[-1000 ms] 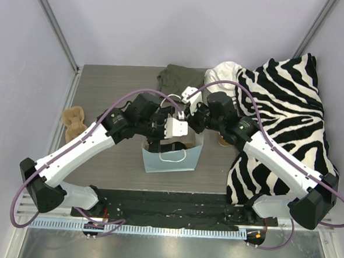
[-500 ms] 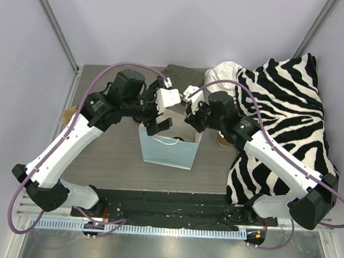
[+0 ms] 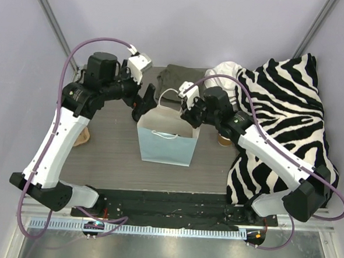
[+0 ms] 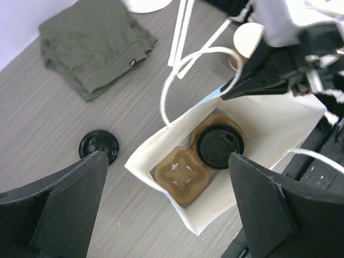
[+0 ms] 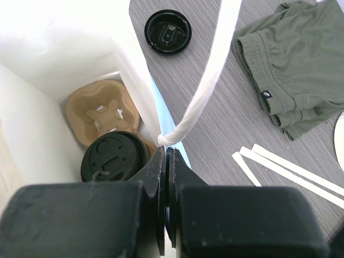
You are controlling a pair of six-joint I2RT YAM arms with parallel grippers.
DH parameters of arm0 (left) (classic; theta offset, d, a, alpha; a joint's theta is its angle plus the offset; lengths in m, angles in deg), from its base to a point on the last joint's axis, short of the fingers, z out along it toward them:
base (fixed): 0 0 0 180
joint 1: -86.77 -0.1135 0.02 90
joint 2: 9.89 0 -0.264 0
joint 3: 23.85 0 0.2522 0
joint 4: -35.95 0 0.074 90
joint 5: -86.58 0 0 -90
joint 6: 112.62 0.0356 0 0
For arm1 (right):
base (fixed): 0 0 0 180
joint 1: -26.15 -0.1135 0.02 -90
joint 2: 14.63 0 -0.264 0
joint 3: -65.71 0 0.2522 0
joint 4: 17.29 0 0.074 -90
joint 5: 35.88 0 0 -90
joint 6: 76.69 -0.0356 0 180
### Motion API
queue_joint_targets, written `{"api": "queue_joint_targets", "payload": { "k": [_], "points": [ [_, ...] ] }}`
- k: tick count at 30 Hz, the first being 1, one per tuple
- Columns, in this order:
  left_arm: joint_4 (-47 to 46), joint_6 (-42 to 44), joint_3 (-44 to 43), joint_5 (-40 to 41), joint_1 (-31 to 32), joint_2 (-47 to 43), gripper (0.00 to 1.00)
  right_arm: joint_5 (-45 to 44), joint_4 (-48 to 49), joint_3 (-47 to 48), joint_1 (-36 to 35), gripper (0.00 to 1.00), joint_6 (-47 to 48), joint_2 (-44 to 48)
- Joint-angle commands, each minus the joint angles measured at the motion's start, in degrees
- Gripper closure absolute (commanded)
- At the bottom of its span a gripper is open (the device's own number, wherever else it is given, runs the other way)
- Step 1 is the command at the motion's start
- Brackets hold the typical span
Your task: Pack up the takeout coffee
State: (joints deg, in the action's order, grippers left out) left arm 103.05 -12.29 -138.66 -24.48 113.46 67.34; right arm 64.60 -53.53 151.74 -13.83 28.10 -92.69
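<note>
The takeout coffee (image 4: 219,147) sits lidded in one well of the pulp carrier (image 4: 180,176), inside the blue bag (image 3: 165,145) (white within). My right gripper (image 5: 166,153) pinches the bag's rim beside its handle (image 5: 212,80). My left gripper (image 4: 165,158) hangs above, spread wide, empty.

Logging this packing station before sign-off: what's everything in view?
blue paper bag: one, blue, white inside, table centre, upright
takeout coffee: one, black lid, in carrier inside bag
pulp carriers: two, brown, one at bag bottom, one on table at left
loose lid: one, black, table beside bag
lidless cup: one, tan, right of bag
garment: one, olive, folded, far side
strips: three, white, on table
blanket: one, zebra, right side
bundle: one, white, far edge
left gripper: open, above bag
right gripper: shut on bag rim
</note>
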Motion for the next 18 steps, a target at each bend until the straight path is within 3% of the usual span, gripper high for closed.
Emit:
{"api": "queue_joint_targets", "payload": {
  "k": [1,8,15,18],
  "points": [
    [-1.3,-8.6,-0.4,-2.3,-5.2,-0.4,0.00,1.8,2.8,3.8,0.2,0.99,-1.5,-2.3],
    [-1.3,-10.1,4.1,-4.6,-10.7,-1.5,0.00,3.9,3.1,6.2,0.3,0.97,-1.7,-5.0],
    [-1.1,-13.1,6.5,-7.3,-14.4,-1.1,0.00,5.1,-1.1,12.2,0.3,0.68,-2.2,-6.1],
    [-1.4,-13.5,6.7,-8.0,-14.5,-0.7,0.00,5.6,-3.7,14.8,1.0,0.48,-2.0,-5.4]
  ]
}}
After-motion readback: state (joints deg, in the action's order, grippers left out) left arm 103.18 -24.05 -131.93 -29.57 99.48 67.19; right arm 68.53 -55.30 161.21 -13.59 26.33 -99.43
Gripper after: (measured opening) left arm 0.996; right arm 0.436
